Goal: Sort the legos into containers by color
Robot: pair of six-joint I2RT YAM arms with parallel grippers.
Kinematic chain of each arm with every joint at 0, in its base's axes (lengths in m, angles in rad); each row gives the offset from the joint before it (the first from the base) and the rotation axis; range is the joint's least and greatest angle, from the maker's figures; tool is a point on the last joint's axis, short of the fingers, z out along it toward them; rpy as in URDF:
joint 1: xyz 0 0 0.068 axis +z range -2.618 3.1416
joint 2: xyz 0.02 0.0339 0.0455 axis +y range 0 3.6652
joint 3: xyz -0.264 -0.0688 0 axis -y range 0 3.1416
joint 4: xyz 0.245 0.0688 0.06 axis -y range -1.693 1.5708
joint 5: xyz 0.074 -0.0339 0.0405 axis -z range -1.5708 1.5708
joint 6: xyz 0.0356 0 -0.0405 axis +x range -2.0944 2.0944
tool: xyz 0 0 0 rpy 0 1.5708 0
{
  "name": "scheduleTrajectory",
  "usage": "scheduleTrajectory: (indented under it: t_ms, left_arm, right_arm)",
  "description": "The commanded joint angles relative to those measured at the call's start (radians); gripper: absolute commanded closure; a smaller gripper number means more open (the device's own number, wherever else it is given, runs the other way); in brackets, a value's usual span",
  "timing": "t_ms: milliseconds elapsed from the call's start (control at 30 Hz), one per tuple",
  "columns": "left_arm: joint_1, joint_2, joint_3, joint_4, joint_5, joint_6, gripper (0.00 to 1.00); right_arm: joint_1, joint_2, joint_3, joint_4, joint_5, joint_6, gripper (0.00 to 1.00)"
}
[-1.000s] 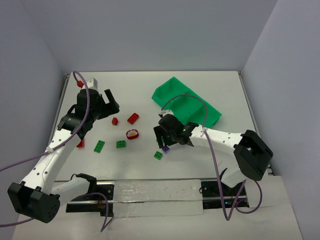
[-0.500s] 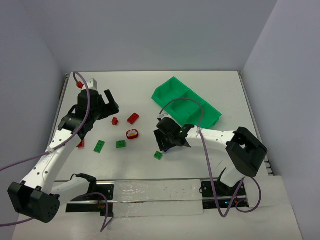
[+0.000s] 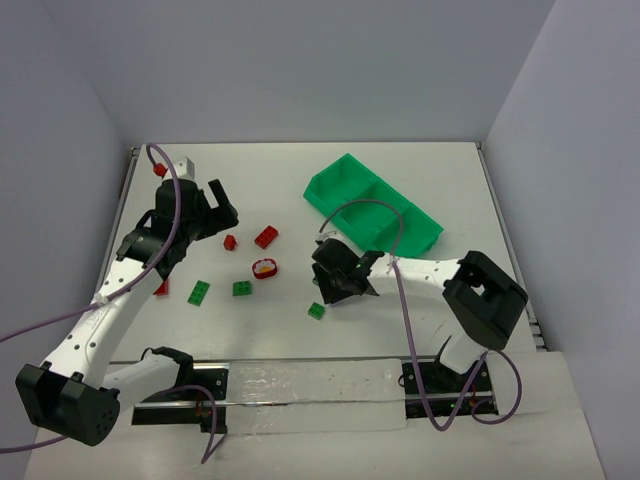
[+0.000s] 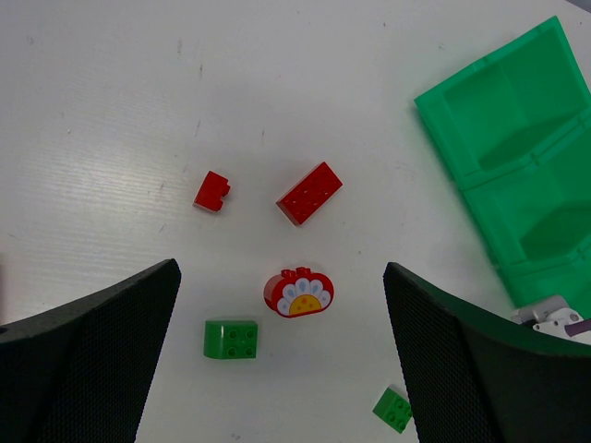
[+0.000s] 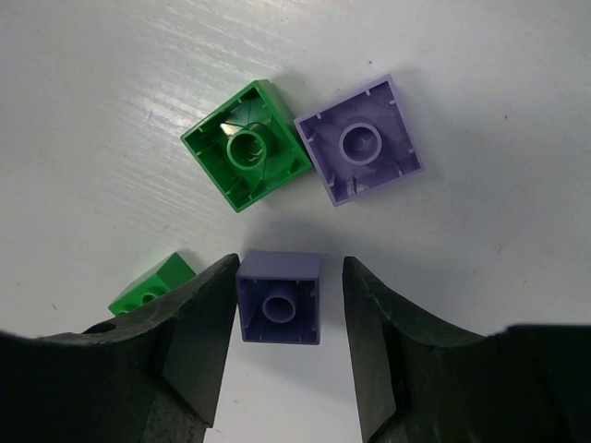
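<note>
- Right gripper (image 5: 290, 273) straddles a light purple brick (image 5: 280, 297) at lower centre of the wrist view. Its left finger (image 5: 199, 323) stands at the brick's edge, and a slim gap shows before the other finger.
- The jaws are narrowly parted, only a little wider than the brick, and hold nothing yet.
- A clean pick likely means closing squarely on the brick's two flat sides, then lifting straight up.
- The lift needs to stay clear of a second purple brick (image 5: 358, 139) and a green brick (image 5: 247, 145), which touch corners just above. Another green brick (image 5: 152, 281) sits by the left finger.
- The green tray (image 3: 372, 187) lies upper right of centre in the overhead view, near the right gripper. Its compartments appear empty from here.
- Left gripper (image 4: 280, 272) hangs spread wide and empty up and to the left of the red flower piece (image 4: 298, 293).
</note>
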Motion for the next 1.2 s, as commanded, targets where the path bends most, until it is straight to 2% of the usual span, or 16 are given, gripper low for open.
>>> scheduleTrajectory:
  t_ms: [0, 167, 333, 533, 600, 633, 667, 767, 933, 967, 1067, 1100, 1167]
  left_arm:
    - [-0.007, 0.003, 0.029, 0.018, -0.006, 0.011, 0.01]
    - [-0.007, 0.016, 0.037, 0.012, -0.008, 0.01, 0.01]
    - [-0.007, 0.013, 0.022, 0.017, -0.003, 0.002, 0.01]
    - [-0.009, 0.0, 0.024, 0.015, -0.011, -0.002, 0.01]
    - [-0.01, 0.003, 0.032, 0.018, 0.003, 0.004, 0.01]
    - [-0.011, 0.008, 0.032, 0.014, 0.002, 0.004, 0.01]
    - [-0.011, 0.013, 0.045, 0.004, -0.008, 0.004, 0.01]
    - [-0.012, 0.015, 0.037, 0.006, -0.022, 0.007, 0.01]
    - [-0.014, 0.017, 0.023, 0.006, -0.022, 0.004, 0.01]
    - [-0.014, 0.017, 0.02, 0.004, -0.023, 0.004, 0.01]
    - [-0.014, 0.013, 0.02, 0.004, -0.026, 0.005, 0.01]
    - [-0.014, 0.012, 0.02, 0.005, -0.028, 0.006, 0.01]
    - [-0.014, 0.012, 0.021, 0.004, -0.032, 0.008, 0.01]
  right_arm:
    - [0.012, -0.045, -0.02, 0.007, 0.042, 0.016, 0.51]
    - [0.01, -0.113, -0.02, -0.018, 0.062, 0.019, 0.65]
    - [-0.023, -0.235, 0.03, -0.096, 0.096, 0.01, 0.65]
    - [-0.209, -0.398, 0.03, -0.108, 0.118, -0.033, 0.63]
    - [-0.312, -0.402, 0.028, -0.109, 0.116, -0.045, 0.63]
    - [-0.316, -0.402, 0.028, -0.111, 0.116, -0.051, 0.63]
    - [-0.395, -0.389, 0.032, -0.117, 0.115, -0.052, 0.61]
    - [-0.471, -0.347, 0.043, -0.105, 0.113, -0.06, 0.6]
    - [-0.51, -0.261, 0.057, -0.083, 0.177, -0.051, 0.57]
    - [-0.522, -0.247, 0.054, -0.073, 0.201, -0.039, 0.49]
    - [-0.53, -0.241, 0.052, -0.052, 0.229, -0.034, 0.15]
    - [-0.531, -0.244, 0.056, -0.048, 0.233, -0.038, 0.09]
    - [-0.53, -0.253, 0.066, -0.046, 0.234, -0.045, 0.05]
